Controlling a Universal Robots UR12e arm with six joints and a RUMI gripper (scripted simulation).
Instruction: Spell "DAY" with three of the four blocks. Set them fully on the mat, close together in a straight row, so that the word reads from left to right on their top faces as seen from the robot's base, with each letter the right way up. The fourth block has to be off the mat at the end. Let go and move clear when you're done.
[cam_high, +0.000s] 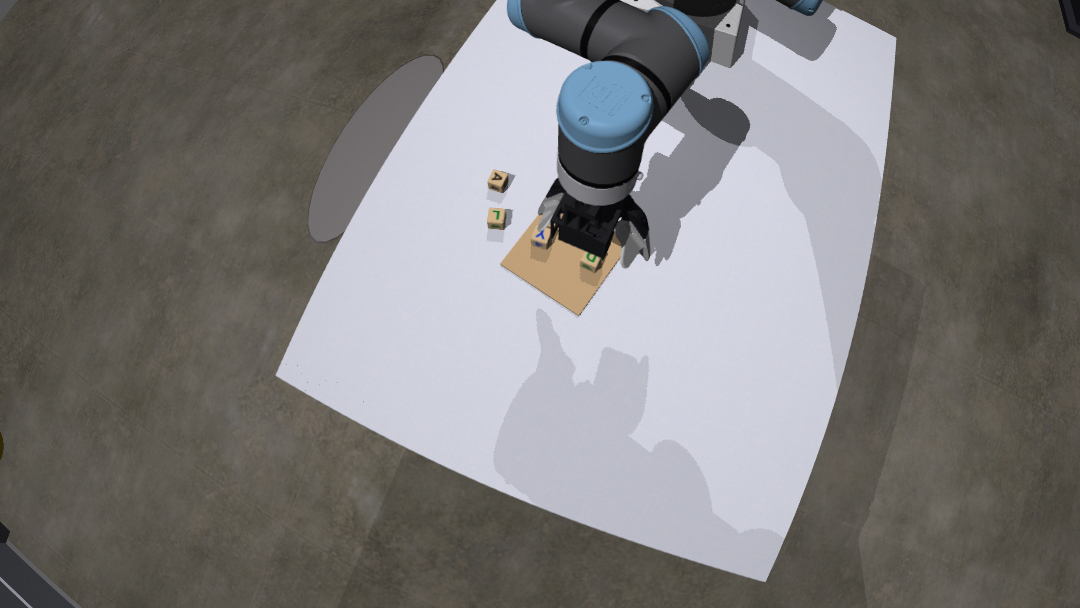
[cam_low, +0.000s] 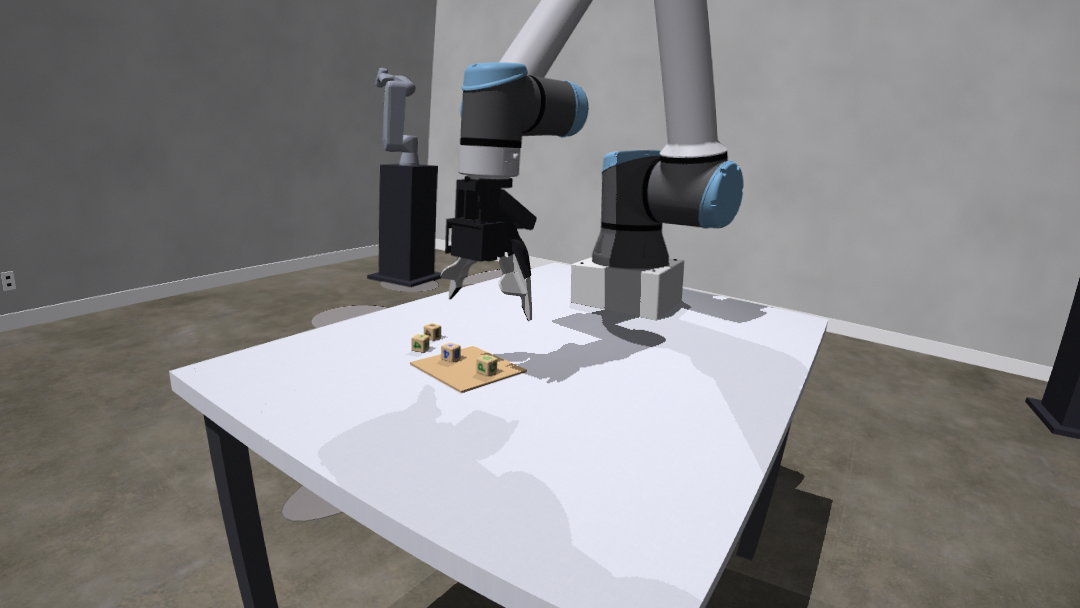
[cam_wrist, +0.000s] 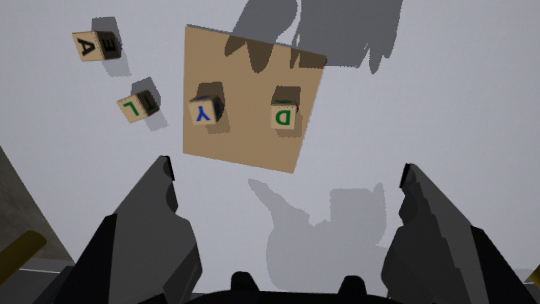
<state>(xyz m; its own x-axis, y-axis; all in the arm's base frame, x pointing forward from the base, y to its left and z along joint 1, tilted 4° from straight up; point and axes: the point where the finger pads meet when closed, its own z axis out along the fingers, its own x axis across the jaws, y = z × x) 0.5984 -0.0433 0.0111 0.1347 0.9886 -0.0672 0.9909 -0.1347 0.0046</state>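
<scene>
The white, smooth, matt-looking table (cam_high: 423, 324) (cam_low: 642, 438) (cam_wrist: 360, 130) stands on a mottled grey-brown floor (cam_high: 188, 226) (cam_low: 98, 407) (cam_wrist: 15, 210). On it lies a thin, flat, tan four-sided mat (cam_high: 568, 287) (cam_low: 461, 381) (cam_wrist: 245, 145) with straight edges.

Two pale, wood-coloured cubes rest on the mat: the cube with a green D (cam_high: 590, 261) (cam_low: 485, 366) (cam_wrist: 283, 116) and the cube with a blue Y (cam_high: 540, 237) (cam_low: 450, 352) (cam_wrist: 203, 111). They stand apart, bare mat between them, D to the left of Y as seen from the robot's base.

Off the mat, beyond the Y side, sit the matching cube with a black A (cam_high: 497, 180) (cam_low: 432, 331) (cam_wrist: 89, 46) and the cube with a green L (cam_high: 495, 218) (cam_low: 420, 343) (cam_wrist: 132, 107), near each other but not touching.

The black gripper with grey, tapered, angular fingers (cam_high: 586, 245) (cam_low: 491, 308) hangs above the table. Its jaws are released and spread wide, holding nothing. The wrist view shows D and Y past the fingertips, within the width of the opening; A and L lie outside it, past the fingertip on the Y side.
</scene>
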